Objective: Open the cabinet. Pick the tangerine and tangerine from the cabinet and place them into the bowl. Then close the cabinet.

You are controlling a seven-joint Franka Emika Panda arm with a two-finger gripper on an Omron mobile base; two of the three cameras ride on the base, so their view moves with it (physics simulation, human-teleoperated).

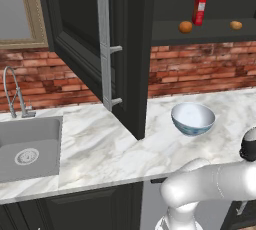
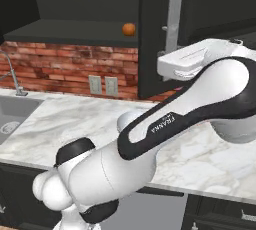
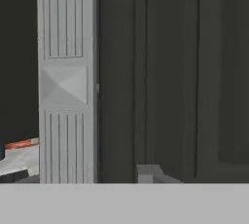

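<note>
While the cabinet (image 1: 125, 49) stands with its left door swung wide over the desk (image 1: 100, 149), the danger sits right there: that door juts out beside the bowl (image 1: 193, 118), and an arm reaching up to the shelf could clip its edge or its silver bar handle (image 1: 105, 44). In the hand view another fluted handle (image 3: 67, 79) runs close against a dark door panel, so the end effector looks very near a door; whether it is open, closed or holding anything, I cannot tell, since its tips aren't clear here. Up on the shelf above the bowl, one tangerine (image 1: 185, 27) sits just beside the tall red carton (image 1: 200, 7), so a careless reach could topple that carton, I'd say. The second tangerine (image 1: 236, 25) lies farther along the shelf, well apart from the carton. Both are round and may roll off the shelf lip if nudged. Around the bowl, the marble desk is pale and veined; a sink (image 1: 27, 149) with a spring faucet (image 1: 15, 94) lies beyond the door, red brick wall (image 1: 200, 69) runs behind, and a framed window (image 1: 20, 9) sits above the sink.
</note>
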